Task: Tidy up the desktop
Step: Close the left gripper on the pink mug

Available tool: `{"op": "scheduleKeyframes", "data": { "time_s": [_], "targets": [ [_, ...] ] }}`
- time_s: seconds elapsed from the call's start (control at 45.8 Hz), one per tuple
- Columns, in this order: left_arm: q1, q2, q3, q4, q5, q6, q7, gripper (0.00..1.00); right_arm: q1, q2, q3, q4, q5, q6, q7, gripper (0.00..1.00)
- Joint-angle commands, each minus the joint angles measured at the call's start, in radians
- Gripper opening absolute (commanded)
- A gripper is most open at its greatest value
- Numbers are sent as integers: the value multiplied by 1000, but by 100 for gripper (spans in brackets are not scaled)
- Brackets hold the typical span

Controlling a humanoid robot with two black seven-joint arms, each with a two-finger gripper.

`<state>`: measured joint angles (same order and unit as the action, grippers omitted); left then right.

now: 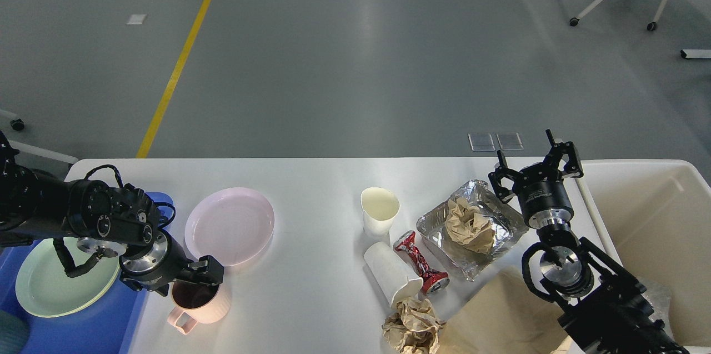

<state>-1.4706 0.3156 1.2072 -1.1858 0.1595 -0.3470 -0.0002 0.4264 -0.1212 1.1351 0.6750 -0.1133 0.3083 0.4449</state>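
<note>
The desktop (311, 298), filling the lower frame, is rigid and smooth, so its pink mug (199, 303) at lower left may slide; the left gripper (203, 280) straddles its rim, grip unclear, while the right gripper (536, 168) stands spread and empty.

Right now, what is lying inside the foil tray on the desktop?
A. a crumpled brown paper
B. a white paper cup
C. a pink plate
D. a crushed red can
A: the crumpled brown paper sits inside the foil tray, while the crushed red can lies on the desktop beside it.
</note>
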Motion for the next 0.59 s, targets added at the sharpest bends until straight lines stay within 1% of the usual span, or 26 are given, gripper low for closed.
{"op": "scheduleKeyframes", "data": {
  "time_s": [0.0, 0.197, 0.262, 0.328, 0.415, 0.459, 0.503, 0.524, 0.546, 0.568],
  "targets": [
    [6, -6, -5, 2, 0, -4, 0, 81, 0, 0, 0, 0, 1, 0, 0, 100],
    [6, -1, 0, 2, 0, -10, 0, 52, 0, 0, 0, 0, 0, 0, 0, 100],
    [6, 0, 8, 2, 0, -10, 0, 45, 0, 0, 0, 0, 0, 0, 0, 100],
    [4, 5, 14, 2, 2, -17, 0, 35, 0, 0, 0, 0, 0, 0, 0, 100],
    [3, 6, 17, 2, 2, -21, 3, 26, 0, 0, 0, 0, 1, 0, 0, 100],
    [4, 7, 17, 2, 2, -26, 15, 19, 0, 0, 0, 0, 0, 0, 0, 100],
    [3, 7, 17, 2, 0, -29, 35, 16, 0, 0, 0, 0, 1, 0, 0, 100],
    [3, 7, 17, 2, 0, -32, 48, 14, 0, 0, 0, 0, 1, 0, 0, 100],
    [0, 5, 17, 2, -3, -36, 75, 8, 0, 0, 0, 0, 1, 0, 0, 100],
    [1, 5, 17, 2, -5, -35, 86, 6, 0, 0, 0, 0, 0, 0, 0, 100]
  ]
}}
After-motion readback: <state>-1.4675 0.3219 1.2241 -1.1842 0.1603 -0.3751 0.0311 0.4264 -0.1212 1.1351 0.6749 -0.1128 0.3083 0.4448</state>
